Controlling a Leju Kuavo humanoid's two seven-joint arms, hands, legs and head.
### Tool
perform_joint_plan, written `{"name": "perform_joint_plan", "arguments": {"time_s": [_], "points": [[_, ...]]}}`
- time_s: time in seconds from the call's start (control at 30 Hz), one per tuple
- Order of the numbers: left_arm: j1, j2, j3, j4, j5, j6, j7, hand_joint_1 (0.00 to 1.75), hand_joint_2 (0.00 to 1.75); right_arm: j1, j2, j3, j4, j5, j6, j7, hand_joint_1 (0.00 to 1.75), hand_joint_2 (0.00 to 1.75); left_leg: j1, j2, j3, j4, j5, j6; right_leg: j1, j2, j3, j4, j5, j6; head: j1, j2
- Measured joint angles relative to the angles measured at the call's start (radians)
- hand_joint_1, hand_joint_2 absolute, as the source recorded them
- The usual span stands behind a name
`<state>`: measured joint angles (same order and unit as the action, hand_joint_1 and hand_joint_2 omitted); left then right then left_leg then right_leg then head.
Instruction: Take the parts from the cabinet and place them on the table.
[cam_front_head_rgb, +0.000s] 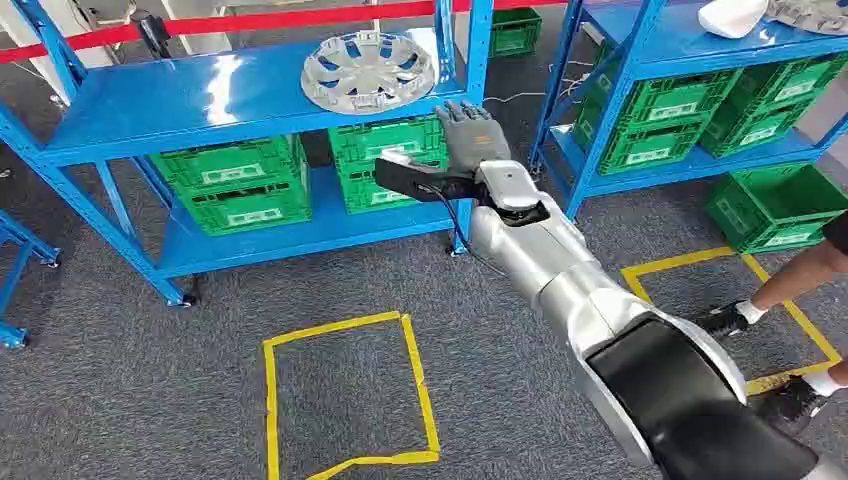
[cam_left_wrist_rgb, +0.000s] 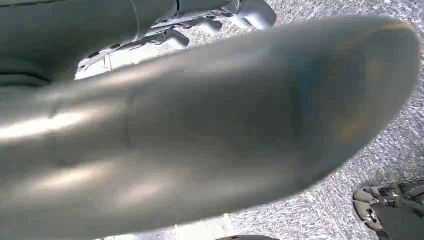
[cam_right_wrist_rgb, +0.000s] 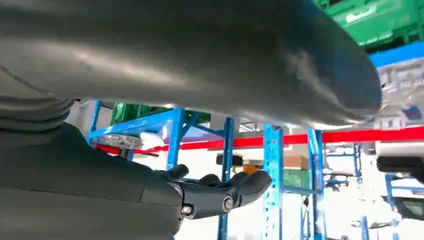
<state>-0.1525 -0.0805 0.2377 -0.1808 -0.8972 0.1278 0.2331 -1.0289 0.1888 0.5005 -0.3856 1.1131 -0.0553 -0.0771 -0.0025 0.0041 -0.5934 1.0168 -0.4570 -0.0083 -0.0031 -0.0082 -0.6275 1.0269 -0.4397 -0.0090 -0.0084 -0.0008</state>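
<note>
While our right hand (cam_front_head_rgb: 468, 135) is raised in front of the blue rack (cam_front_head_rgb: 150, 130), fingers spread and holding nothing, the hubcap (cam_front_head_rgb: 368, 72) we judge to be the part lies flat on the top shelf, just beyond and a little to the left of the fingertips. In the right wrist view the same hand (cam_right_wrist_rgb: 220, 192) shows loosely curled fingers with no part in them. Of our left hand (cam_left_wrist_rgb: 220, 20) we see some pale fingertips near the carpet in its wrist view; whether it is released or clenched we cannot tell.

We see three risks. The hubcap is wide, thin and flat, so a one-handed grasp on its rim could slip, or push it back along the shelf instead of lifting it. The upright post (cam_front_head_rgb: 478, 60) stands just right of the hand, and a reach that drifts could strike it. A person's leg (cam_front_head_rgb: 800, 275) and shoes stand on the carpet at the right, close to our arm's swing path when we turn.

Below the shelf, green crates (cam_front_head_rgb: 240, 185) sit stacked on the lower shelf; their contents are hidden. More green crates (cam_front_head_rgb: 700, 115) fill the second rack (cam_front_head_rgb: 620, 100) to the right, also unreadable inside. A white part (cam_front_head_rgb: 730, 15) lies on that rack's top. No counter is visible.
</note>
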Motion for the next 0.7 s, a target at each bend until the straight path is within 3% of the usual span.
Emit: {"name": "perform_joint_plan", "arguments": {"time_s": [0.7], "points": [[-0.003, 0.000, 0.001, 0.000, -0.004, -0.010, 0.018, 0.00, 0.00, 0.015, 0.006, 0.070, -0.008, -0.005, 0.002, 0.008, 0.00, 0.00, 0.000, 0.000, 0.000, 0.000, 0.000, 0.000, 0.000, 0.000, 0.000, 0.000, 0.000, 0.000, 0.000, 0.000]]}}
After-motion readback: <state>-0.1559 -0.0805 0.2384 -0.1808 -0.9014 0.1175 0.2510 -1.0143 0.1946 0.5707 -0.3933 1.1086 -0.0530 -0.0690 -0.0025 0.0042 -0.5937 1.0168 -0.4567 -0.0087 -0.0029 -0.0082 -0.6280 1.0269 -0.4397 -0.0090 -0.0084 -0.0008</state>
